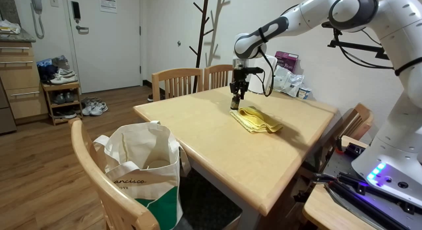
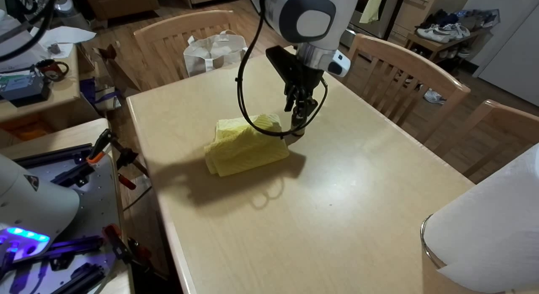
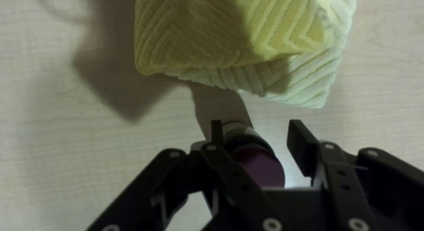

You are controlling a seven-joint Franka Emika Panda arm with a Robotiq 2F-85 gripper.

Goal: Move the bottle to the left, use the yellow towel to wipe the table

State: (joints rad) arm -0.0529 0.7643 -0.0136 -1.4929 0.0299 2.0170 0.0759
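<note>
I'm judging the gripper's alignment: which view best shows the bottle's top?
The wrist view: it looks down on the purple top, partly covered, inside the open gripper. Both exterior views show the lower bottle, its top lost against the gripper.

Pale table point(image 2: 358, 226); folded yellow towel point(image 2: 248, 150); bottle point(image 1: 235, 104) beside it; white roll point(image 2: 488, 226).

The towel point(image 3: 205, 35) is yellow, paler in its lower fold, with chevron ridges; the bottle point(image 3: 260, 166) purplish on top; the tool point(image 3: 256, 134) black; the worktop point(image 1: 211, 141) pale, wood-grained; the tote point(image 1: 148, 187) cream and green.
</note>
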